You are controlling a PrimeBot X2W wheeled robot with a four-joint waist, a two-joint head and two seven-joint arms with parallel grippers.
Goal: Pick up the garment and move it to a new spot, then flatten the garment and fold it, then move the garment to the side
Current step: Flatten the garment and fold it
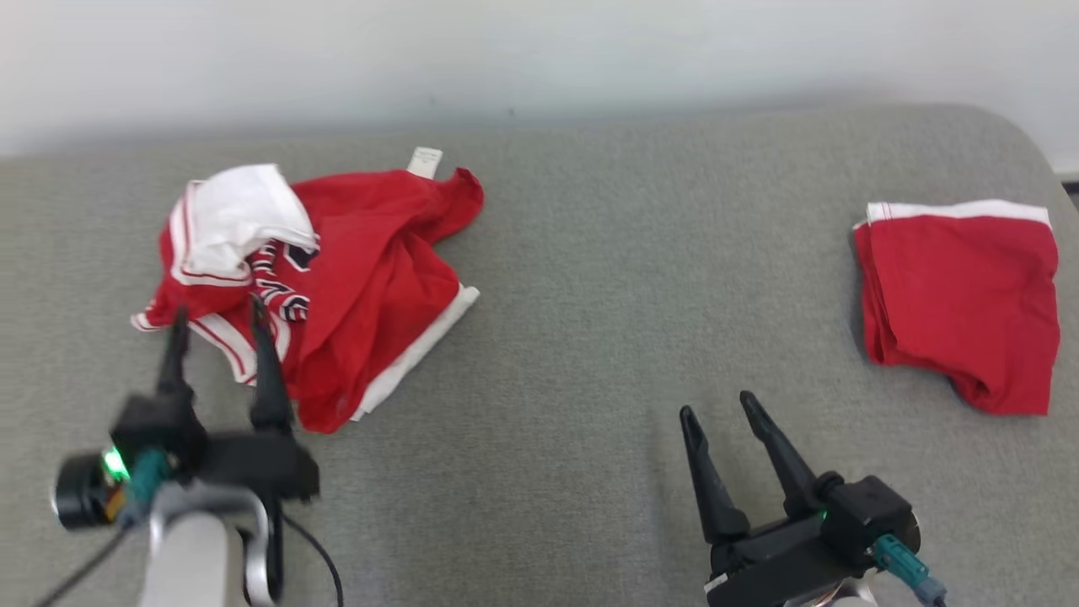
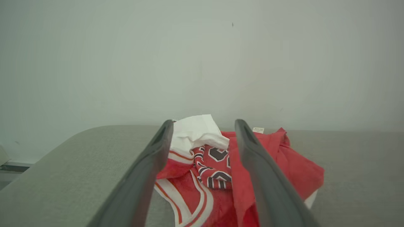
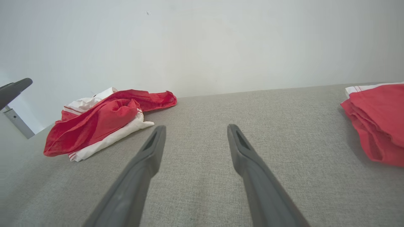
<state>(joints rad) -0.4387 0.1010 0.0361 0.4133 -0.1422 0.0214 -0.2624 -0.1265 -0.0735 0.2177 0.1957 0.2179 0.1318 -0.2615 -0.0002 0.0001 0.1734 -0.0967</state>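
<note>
Garment — crumpled heap by left tool

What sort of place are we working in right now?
Probably an indoor garment-folding station, though I can't be sure. A grey fabric-covered surface with a rounded corner stands against a plain pale wall. It bears one crumpled red-and-white jersey and one folded red garment.

On the surface, garment at left, folded cloth far right

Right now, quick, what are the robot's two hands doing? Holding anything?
Left gripper: open, at the crumpled red garment, not gripping it.
Right gripper: open, empty.
</note>
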